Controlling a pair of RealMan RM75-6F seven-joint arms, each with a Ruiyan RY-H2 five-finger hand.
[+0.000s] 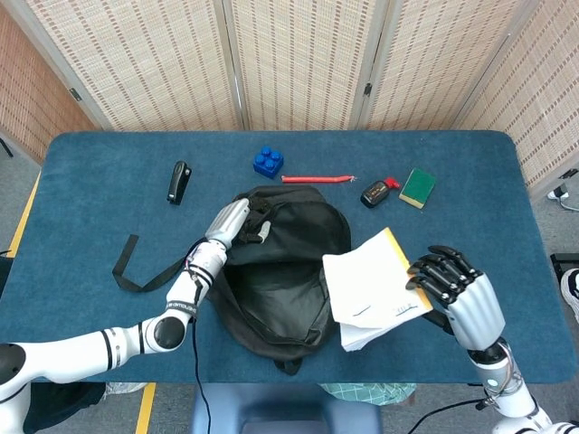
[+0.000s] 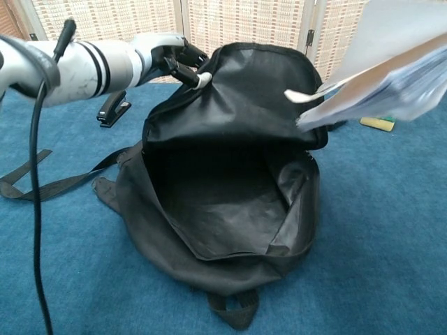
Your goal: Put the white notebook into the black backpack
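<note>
1. Head view: the black backpack (image 1: 276,267) lies mid-desk near the front edge, its mouth gaping. The left hand (image 1: 228,222) grips the upper flap and holds it lifted; the opening should stay this wide.
2. The white notebook (image 1: 371,287) is pinched in the right hand (image 1: 452,294), raised just beside the bag's right rim. Best tilt its leading edge down and slide it in under the flap, since the loose pages could catch.
3. Chest view crops the notebook at the frame edge, and the right hand is unseen there. The bag's depths are dark.
</note>
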